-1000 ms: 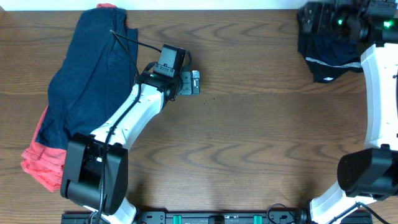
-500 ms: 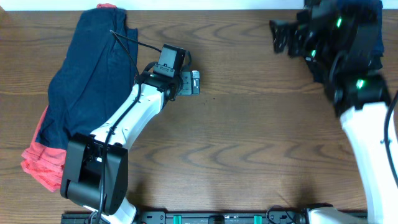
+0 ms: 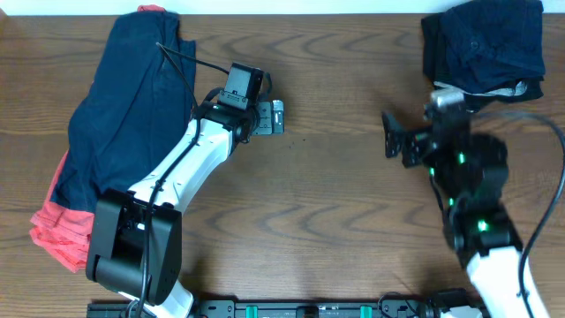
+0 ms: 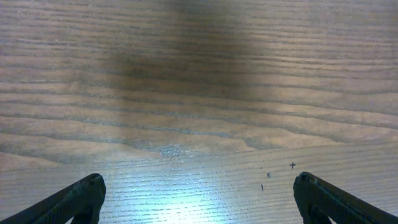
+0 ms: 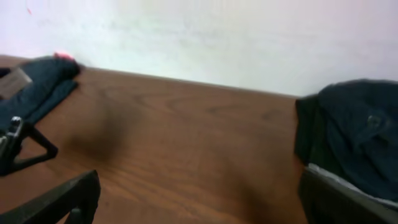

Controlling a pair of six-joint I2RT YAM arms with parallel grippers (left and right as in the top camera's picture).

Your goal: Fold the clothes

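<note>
A pile of dark navy shorts (image 3: 132, 97) lies at the table's left over a coral-red garment (image 3: 60, 231). A folded dark navy stack (image 3: 481, 44) sits at the back right; it also shows in the right wrist view (image 5: 357, 134). My left gripper (image 3: 275, 117) is open and empty over bare wood, just right of the left pile; its fingers (image 4: 199, 199) frame only table. My right gripper (image 3: 391, 141) is open and empty, raised over the table in front of the folded stack; its fingers (image 5: 199, 199) frame bare wood.
The wooden table (image 3: 335, 203) runs between the two piles. A white wall (image 5: 217, 37) stands behind the table's far edge. The left arm's white links (image 3: 177, 168) cross the left half of the table beside the pile.
My right arm has pulled back from the folded stack at the back right toward the table's middle, empty. The stack lies uncovered. The left arm has not moved.
</note>
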